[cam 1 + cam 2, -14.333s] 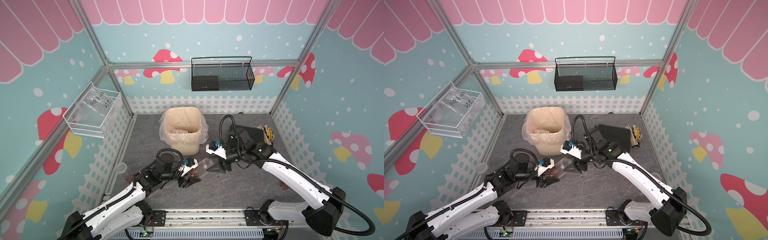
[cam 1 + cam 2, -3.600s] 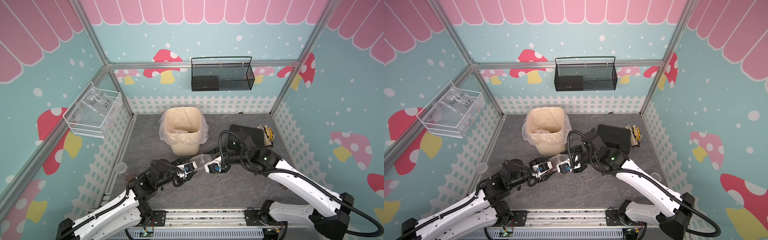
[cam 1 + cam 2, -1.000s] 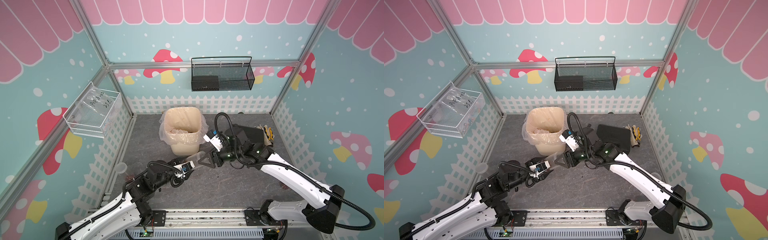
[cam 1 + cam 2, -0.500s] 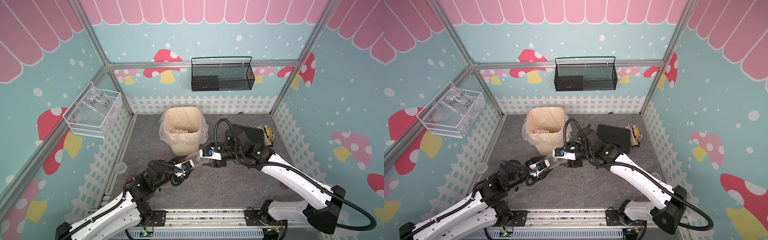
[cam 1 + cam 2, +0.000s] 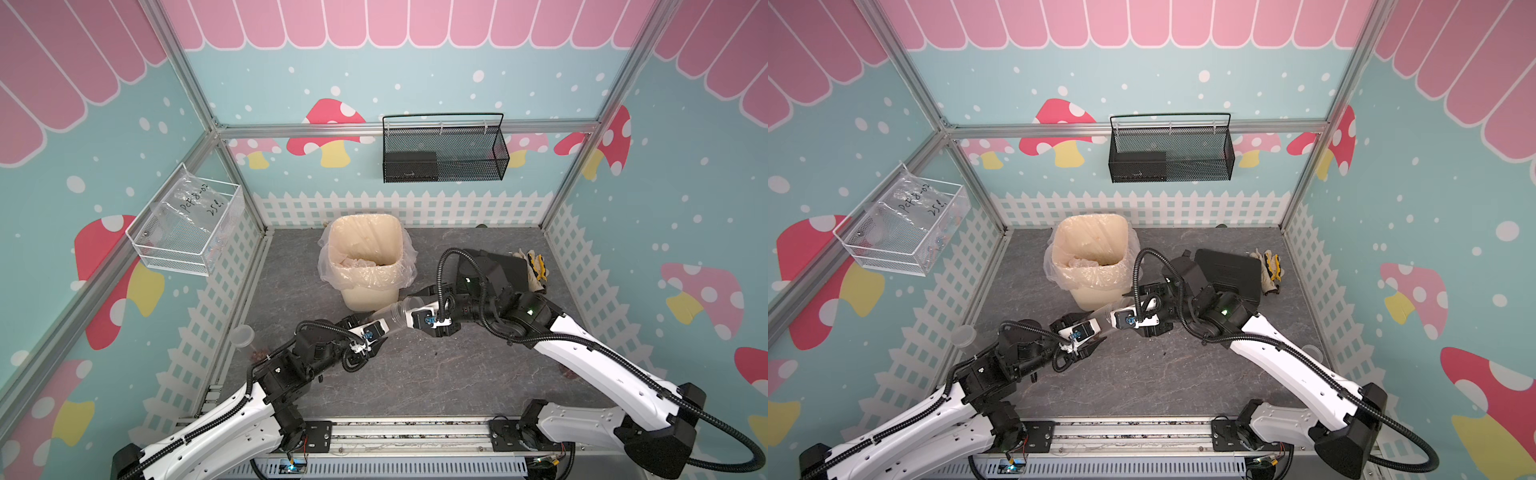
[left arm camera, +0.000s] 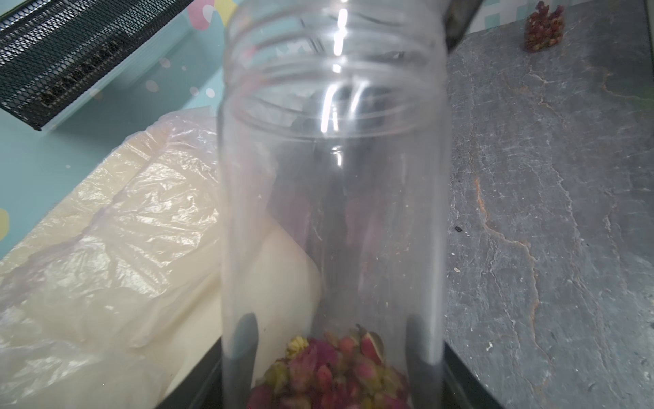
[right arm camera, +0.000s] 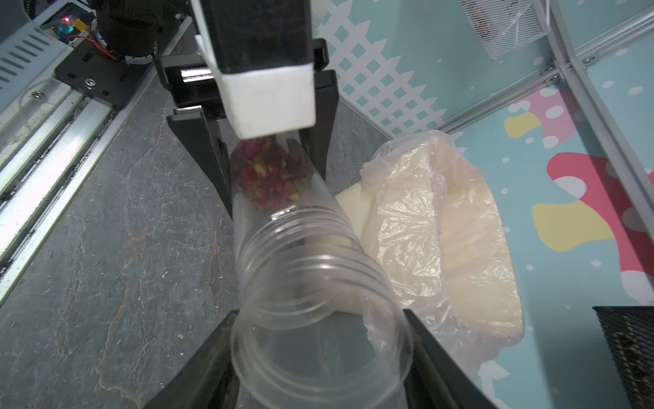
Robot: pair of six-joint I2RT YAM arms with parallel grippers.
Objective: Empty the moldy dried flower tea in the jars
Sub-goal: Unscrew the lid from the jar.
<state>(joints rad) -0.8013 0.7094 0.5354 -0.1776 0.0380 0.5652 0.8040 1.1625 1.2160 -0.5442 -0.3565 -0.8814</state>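
A clear jar (image 5: pixel 392 313) lies tilted between my two arms, in front of the cream bin (image 5: pixel 368 297). My left gripper (image 6: pixel 332 340) is shut on the jar's (image 6: pixel 332 212) base end. The moldy dried flower tea (image 6: pixel 336 371), a clump of red and pale buds, sits at that end. My right gripper (image 7: pixel 320 354) is shut on a clear round lid (image 7: pixel 318 386) at the jar's (image 7: pixel 283 219) threaded mouth. I cannot tell whether the lid is free of the thread. The tea (image 7: pixel 269 173) also shows in the right wrist view. A second jar (image 6: pixel 543 28) with red tea stands on the floor.
The bin (image 5: pixel 1096 299) has a plastic liner and pale wads inside. A small clear jar (image 5: pixel 243 334) stands by the left fence with reddish bits (image 5: pixel 259 355) inside it. A black flat box (image 5: pixel 507 266) and gloves (image 5: pixel 534 266) lie at the back right. A black wire basket (image 5: pixel 442 153) hangs on the back wall.
Over the last second my right wrist has rolled round at the jar's mouth. The left gripper has kept the jar almost still.
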